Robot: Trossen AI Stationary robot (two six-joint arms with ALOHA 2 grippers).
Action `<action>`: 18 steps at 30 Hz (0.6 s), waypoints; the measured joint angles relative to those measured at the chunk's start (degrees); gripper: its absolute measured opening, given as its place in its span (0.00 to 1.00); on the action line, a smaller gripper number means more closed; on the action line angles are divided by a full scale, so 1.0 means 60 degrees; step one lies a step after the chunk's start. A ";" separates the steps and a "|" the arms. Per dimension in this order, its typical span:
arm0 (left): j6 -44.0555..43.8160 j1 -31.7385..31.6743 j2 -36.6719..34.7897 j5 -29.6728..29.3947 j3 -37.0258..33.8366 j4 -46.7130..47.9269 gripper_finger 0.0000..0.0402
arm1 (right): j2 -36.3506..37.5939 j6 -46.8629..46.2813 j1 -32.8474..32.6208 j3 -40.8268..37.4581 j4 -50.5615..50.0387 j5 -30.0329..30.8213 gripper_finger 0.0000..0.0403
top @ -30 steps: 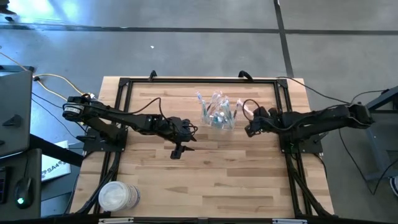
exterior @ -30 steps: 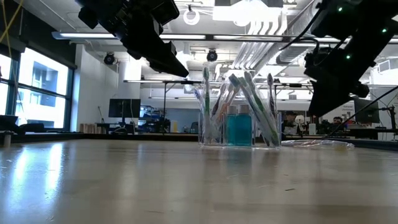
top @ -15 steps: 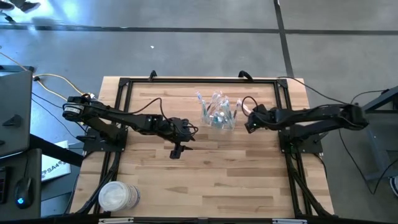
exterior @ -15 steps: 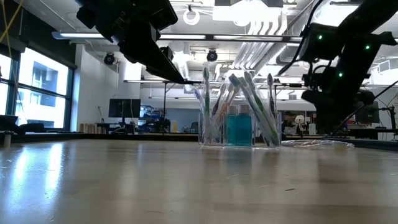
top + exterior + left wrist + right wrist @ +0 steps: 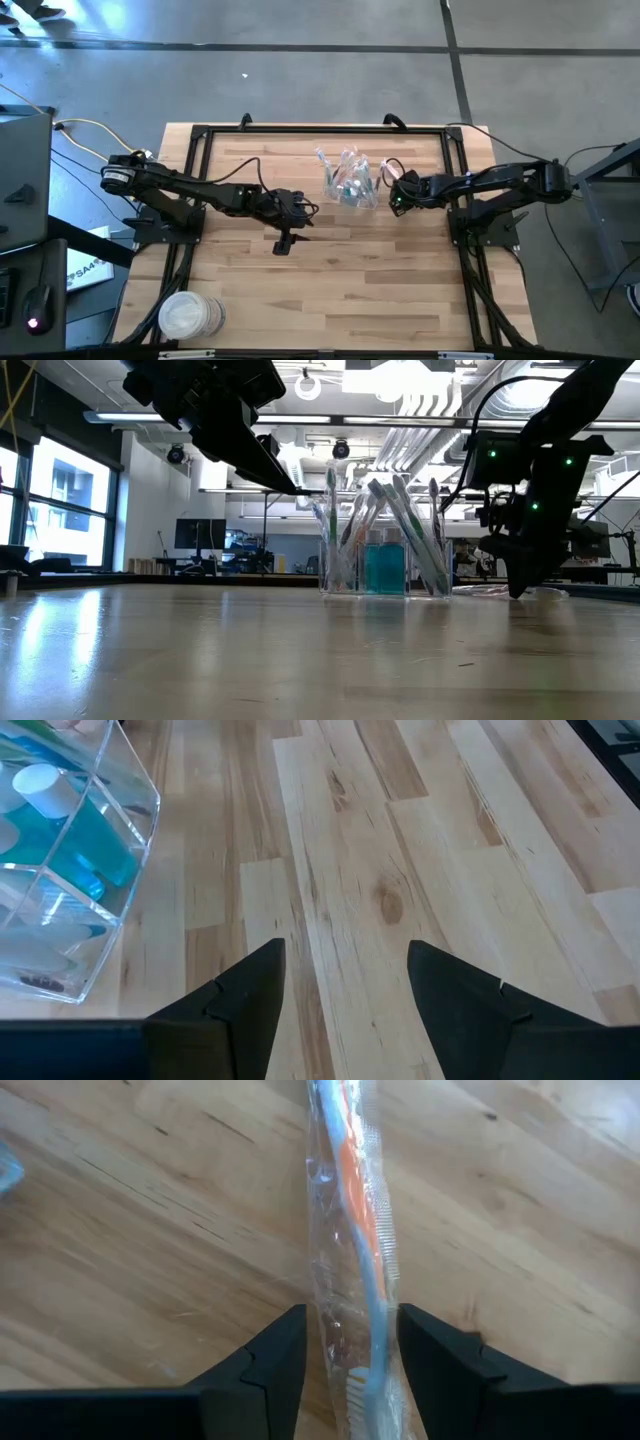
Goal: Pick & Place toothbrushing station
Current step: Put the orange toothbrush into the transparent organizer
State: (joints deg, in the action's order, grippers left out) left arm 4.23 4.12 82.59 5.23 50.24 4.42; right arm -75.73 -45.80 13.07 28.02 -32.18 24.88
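Right gripper [image 5: 345, 1350] lowered to table since earlier, fingers parted astride wrapped toothbrush [image 5: 350, 1230], not clamped. Left gripper [image 5: 345, 985] open, empty. No legible writing.

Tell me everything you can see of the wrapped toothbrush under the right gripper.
The wrapped toothbrush is slim, with an orange and pale blue handle, sealed in a clear crinkled plastic sleeve. It lies flat on the wooden table, beside the clear cup. The right gripper is open, one finger on either side; contact is not evident.

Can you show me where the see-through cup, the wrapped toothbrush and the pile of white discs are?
cup [image 5: 385, 575]: low view, on its clear front wall.
wrapped toothbrush [image 5: 350, 1230]: right wrist view, on its orange handle inside the wrapper.
discs [image 5: 188, 317]: high view, on the top disc.
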 joint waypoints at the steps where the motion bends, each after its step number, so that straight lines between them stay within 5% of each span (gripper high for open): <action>1: 0.0000 0.0000 0.0000 0.0000 0.0000 0.0001 0.52 | -0.0107 -0.0007 0.0018 0.0000 0.0040 -0.0029 0.37; 9: 0.0000 0.0000 0.0000 0.0004 0.0000 0.0001 0.52 | -0.0520 -0.0087 0.0224 0.0050 0.0202 -0.0557 0.34; 18: 0.0000 0.0000 0.0000 0.0009 0.0000 0.0011 0.52 | -0.0534 0.0397 0.0214 0.0035 0.0345 -0.0704 0.04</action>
State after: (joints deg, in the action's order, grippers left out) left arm 4.23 4.12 82.59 5.29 50.24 4.49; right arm -78.94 -43.42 14.35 28.23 -30.11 20.65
